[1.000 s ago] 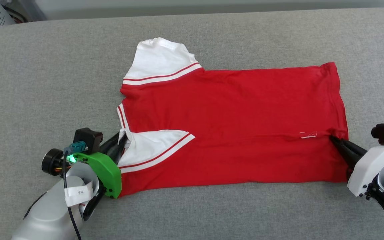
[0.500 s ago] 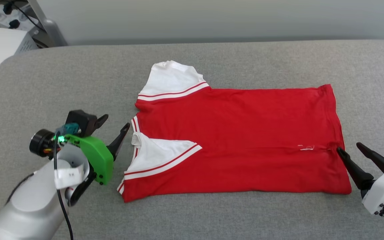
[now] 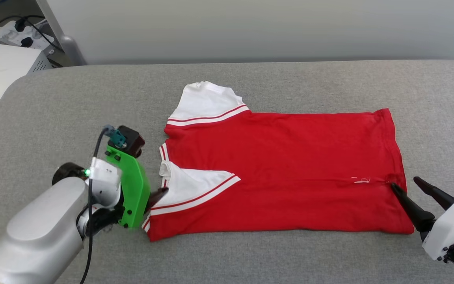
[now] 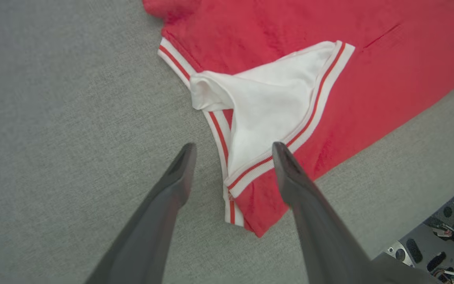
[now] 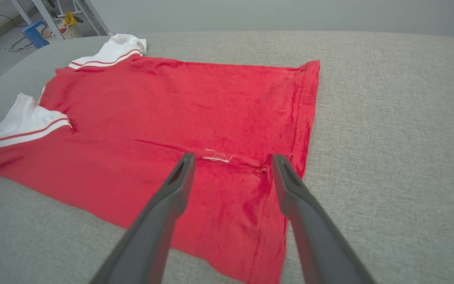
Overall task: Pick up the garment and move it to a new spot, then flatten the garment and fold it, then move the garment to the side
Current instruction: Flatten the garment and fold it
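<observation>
Hovering at opposite ends of the shirt [image 3: 282, 157] with left jaws and right jaws spread wide, gripping nothing; risking snagging the tucked sleeve [image 3: 191, 183] and undoing the fold.

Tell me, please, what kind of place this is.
Probably a robotics lab or workshop: a grey fabric-covered table holds a red jersey, and past its corner are a power strip with plugged cables and a white equipment box.

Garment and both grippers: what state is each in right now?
Garment: lying flat on the grey surface, near side folded over, not held.
Left gripper: open, fingers astride the folded sleeve.
Right gripper: open, fingers at the hem.
</observation>
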Robot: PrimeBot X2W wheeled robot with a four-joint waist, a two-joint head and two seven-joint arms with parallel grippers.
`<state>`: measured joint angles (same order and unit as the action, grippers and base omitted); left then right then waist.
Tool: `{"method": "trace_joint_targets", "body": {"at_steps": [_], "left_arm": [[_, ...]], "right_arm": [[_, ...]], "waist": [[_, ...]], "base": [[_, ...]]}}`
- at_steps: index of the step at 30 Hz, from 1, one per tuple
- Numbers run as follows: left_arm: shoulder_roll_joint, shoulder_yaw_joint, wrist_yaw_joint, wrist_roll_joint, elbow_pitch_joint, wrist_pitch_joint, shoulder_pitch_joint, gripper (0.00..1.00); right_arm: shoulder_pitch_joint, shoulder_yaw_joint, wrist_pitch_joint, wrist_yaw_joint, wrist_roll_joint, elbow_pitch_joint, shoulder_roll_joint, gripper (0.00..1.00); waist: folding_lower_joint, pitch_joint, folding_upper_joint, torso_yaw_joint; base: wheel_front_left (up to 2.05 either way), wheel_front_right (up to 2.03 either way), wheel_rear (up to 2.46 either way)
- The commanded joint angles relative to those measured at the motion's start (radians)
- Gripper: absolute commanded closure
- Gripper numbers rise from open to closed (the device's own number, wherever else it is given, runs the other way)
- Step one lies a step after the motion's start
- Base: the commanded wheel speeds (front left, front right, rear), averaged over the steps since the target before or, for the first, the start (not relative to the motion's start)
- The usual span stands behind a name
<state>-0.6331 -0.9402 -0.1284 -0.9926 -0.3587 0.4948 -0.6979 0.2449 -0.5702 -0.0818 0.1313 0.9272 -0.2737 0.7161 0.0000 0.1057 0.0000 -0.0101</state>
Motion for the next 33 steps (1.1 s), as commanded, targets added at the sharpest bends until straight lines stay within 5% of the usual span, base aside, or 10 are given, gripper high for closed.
{"method": "trace_joint_targets", "body": {"at_steps": [1,7,21,22,23,24,33], "left_arm": [[-0.001,-0.009,-0.002,-0.026,-0.001,0.033,-0.009,0.0],[-0.001,-0.054,-0.002,-0.086,-0.038,0.157,0.012,0.0],[0.058,-0.106,-0.002,-0.13,-0.208,0.15,0.094,0.0],[0.059,-0.109,-0.002,-0.131,-0.211,0.144,0.098,0.26],[0.06,-0.109,-0.002,-0.133,-0.21,0.127,0.1,0.78],[0.061,-0.107,-0.002,-0.137,-0.21,0.112,0.102,1.0],[0.015,-0.097,-0.002,-0.108,-0.137,-0.049,0.073,1.0]], "right_arm": [[-0.014,0.009,0.008,-0.001,-0.011,0.008,-0.008,0.0],[-0.011,0.027,0.039,-0.001,-0.025,0.025,-0.031,0.0],[0.019,0.035,0.062,-0.001,-0.044,0.031,-0.066,0.0],[0.021,0.038,0.06,-0.001,-0.048,0.031,-0.064,0.0],[0.022,0.042,0.056,-0.001,-0.054,0.032,-0.059,0.0],[0.024,0.046,0.054,-0.001,-0.059,0.033,-0.056,0.0],[0.051,0.13,0.119,-0.001,-0.108,0.084,0.009,0.0]], "waist": [[0.0,0.004,0.0,-0.002],[0.0,0.027,0.0,-0.015],[0.0,0.081,0.0,-0.052],[0.0,0.08,0.0,-0.053],[0.0,0.079,0.0,-0.053],[0.0,0.077,0.0,-0.053],[0.0,0.038,0.0,-0.041]], "base": [[0.0,0.0,0.0],[0.0,0.0,0.0],[0.0,0.0,0.0],[0.0,0.0,0.0],[0.0,0.0,0.0],[0.0,0.0,0.0],[0.0,0.0,0.0]]}}
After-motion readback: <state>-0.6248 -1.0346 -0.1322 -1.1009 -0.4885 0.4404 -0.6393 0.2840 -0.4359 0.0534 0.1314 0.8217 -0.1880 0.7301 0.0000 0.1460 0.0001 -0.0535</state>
